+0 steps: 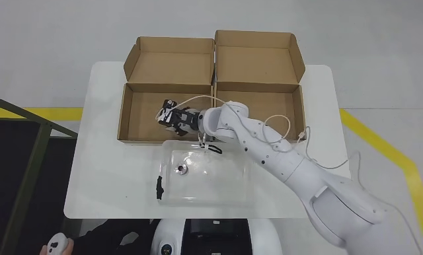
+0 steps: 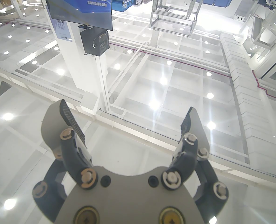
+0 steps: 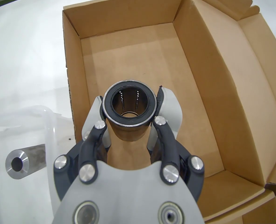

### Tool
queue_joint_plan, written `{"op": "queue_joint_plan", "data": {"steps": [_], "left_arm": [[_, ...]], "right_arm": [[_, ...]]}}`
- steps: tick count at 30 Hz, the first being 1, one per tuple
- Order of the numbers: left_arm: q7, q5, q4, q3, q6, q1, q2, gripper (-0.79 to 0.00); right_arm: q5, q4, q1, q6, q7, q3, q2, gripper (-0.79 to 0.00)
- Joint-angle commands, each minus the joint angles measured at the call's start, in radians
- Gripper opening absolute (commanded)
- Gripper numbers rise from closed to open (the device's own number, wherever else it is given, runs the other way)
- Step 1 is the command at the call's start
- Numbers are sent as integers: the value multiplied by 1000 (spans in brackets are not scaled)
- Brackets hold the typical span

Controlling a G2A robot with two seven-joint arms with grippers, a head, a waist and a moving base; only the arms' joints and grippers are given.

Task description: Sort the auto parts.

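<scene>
My right gripper (image 3: 130, 104) is shut on a linear bearing (image 3: 128, 131), a grey cylinder with black end rings and a hollow bore. It holds the bearing upright well above the bare floor of the left cardboard box (image 3: 133, 47). From above, the right gripper (image 1: 174, 118) is over the left box (image 1: 135, 113) near its front wall. A metal sleeve (image 3: 23, 162) lies in the clear plastic bin (image 1: 225, 185), where the metal sleeve (image 1: 180, 169) shows beside a small black part (image 1: 158, 187). My left gripper (image 2: 126, 117) is open, holds nothing and points up at the ceiling.
A second open cardboard box (image 1: 264, 106) stands right of the first, with both lids folded back. The white table (image 1: 99, 162) has free room left of the bin. A thin white cable (image 1: 284, 119) runs along the right arm over the second box.
</scene>
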Motion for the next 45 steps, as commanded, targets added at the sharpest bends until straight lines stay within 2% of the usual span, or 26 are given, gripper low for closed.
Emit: {"op": "queue_joint_plan", "data": {"steps": [1, 5, 9, 14, 16, 18, 22, 26, 32, 40, 45], "left_arm": [[0, 0, 0, 0, 0, 0, 0, 0], [0, 0, 0, 0, 0, 0, 0, 0], [0, 0, 0, 0, 0, 0, 0, 0], [0, 0, 0, 0, 0, 0, 0, 0], [0, 0, 0, 0, 0, 0, 0, 0], [0, 0, 0, 0, 0, 0, 0, 0], [0, 0, 0, 0, 0, 0, 0, 0], [0, 0, 0, 0, 0, 0, 0, 0], [0, 0, 0, 0, 0, 0, 0, 0], [0, 0, 0, 0, 0, 0, 0, 0], [0, 0, 0, 0, 0, 0, 0, 0]], "right_arm": [[-3, 16, 0, -3, -3, 0, -7, -613], [-9, 44, 1, -11, -8, 4, -18, -594], [-16, 69, 2, -18, -11, 12, -26, -440], [-30, 89, 0, -29, -15, 25, -31, -360], [-34, 91, -2, -36, -18, 33, -30, -274], [-43, 89, -5, -43, -19, 43, -27, -234], [-61, 61, -15, -60, -32, 72, -15, -215], [-86, -15, -34, -75, -31, 115, 6, -157], [-114, -209, -100, -120, 29, 195, 51, -175], [-165, -532, -279, -201, 135, 316, 123, -139], [-197, -673, -396, -259, 178, 374, 159, -117]]}}
